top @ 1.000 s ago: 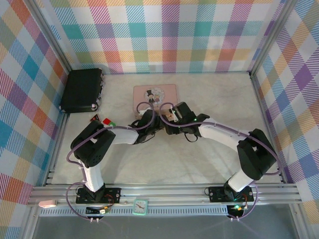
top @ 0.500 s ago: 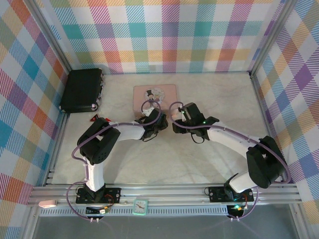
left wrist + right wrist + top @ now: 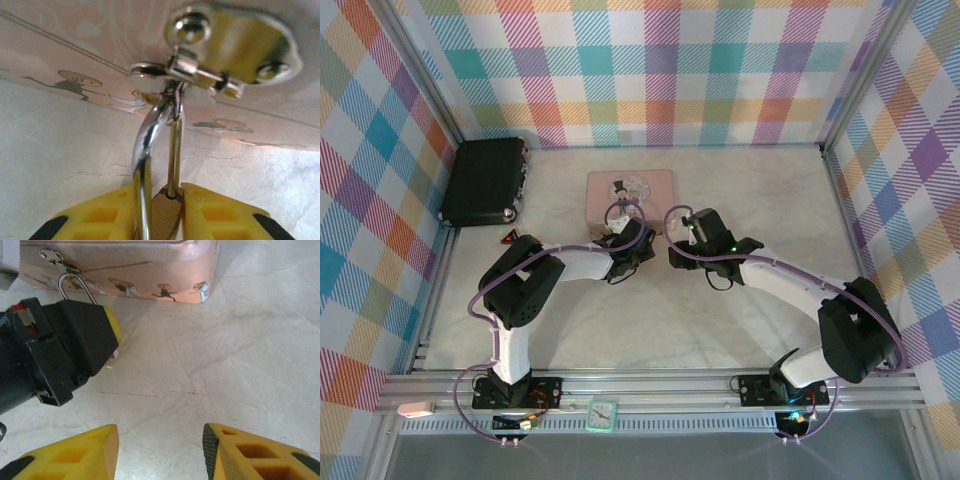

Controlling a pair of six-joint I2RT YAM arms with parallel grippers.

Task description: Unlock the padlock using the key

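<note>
Two grips to sort out. Left jaws: pressed in on the brass body of the padlock [image 3: 162, 225], one yellow pad [image 3: 220, 212] on each side. Hangs by its silver shackle [image 3: 142, 160] from the hasp [image 3: 235, 45] on the front wall of the pink tin [image 3: 60, 30], over the bench [image 3: 60, 140]. Probably gripped that way to stop any swing and steady the keyhole for the next step. Right jaws: spread wide, with nothing between the pads [image 3: 75, 455]. Low over the bench, facing the left jaws from the side and short of the tin. Reads as a stand-off, kept to leave working room. No telling where the key is; too small to pick out. Still locked, by the look of the shackle leg sunk in the body.
</note>
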